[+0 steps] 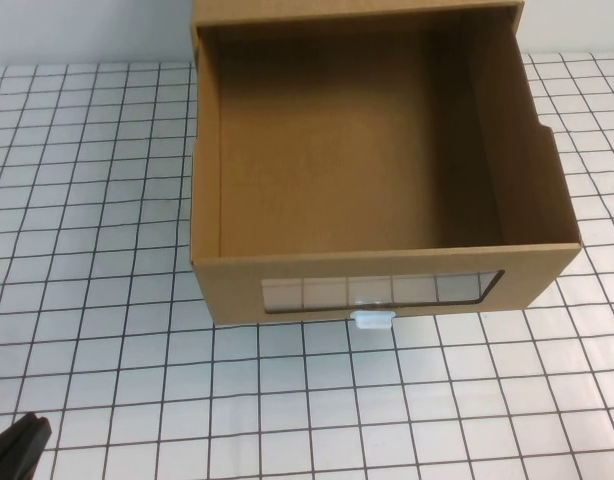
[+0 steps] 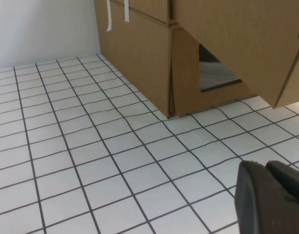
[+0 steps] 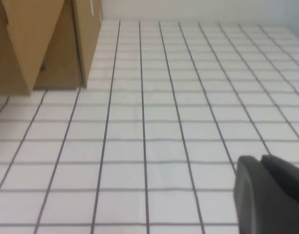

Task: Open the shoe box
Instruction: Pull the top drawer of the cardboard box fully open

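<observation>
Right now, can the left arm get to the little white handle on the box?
Probably yes. The left gripper sits at the near left, and only tiled table lies between it and the white handle. The right gripper hovers right of the box.

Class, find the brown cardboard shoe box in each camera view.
High view: brown cardboard shoe box centre back, open; left gripper near-left corner.
Left wrist view: box with window, ahead of left gripper.
Right wrist view: box corner at frame edge, beyond right gripper.
Shared landmark: white gridded table.
</observation>
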`<state>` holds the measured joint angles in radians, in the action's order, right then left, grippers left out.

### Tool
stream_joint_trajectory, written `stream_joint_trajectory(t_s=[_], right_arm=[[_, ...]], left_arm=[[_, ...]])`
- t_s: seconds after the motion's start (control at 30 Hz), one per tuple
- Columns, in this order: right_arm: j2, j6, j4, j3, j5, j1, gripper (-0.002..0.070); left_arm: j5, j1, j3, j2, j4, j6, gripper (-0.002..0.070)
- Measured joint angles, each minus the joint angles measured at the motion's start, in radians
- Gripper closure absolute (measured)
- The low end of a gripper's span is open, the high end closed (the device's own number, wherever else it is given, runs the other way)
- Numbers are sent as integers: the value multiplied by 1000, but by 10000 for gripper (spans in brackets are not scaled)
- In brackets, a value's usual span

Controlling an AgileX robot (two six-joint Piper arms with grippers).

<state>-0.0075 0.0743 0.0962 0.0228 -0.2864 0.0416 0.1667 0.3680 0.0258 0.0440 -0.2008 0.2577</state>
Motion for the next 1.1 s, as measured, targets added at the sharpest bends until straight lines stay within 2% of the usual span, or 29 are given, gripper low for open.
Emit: stream_joint_trajectory(t_s=[0.17, 1.03, 1.1], right_arm=[[0, 9, 11, 0, -63, 0, 689], [0, 17, 15, 0, -70, 0, 689], [0, 17, 17, 0, -70, 0, 689]], left_arm=[[0, 0, 0, 0, 0, 0, 680], [-10, 0, 0, 0, 0, 0, 680], [-44, -22, 0, -2, 10, -9, 680]])
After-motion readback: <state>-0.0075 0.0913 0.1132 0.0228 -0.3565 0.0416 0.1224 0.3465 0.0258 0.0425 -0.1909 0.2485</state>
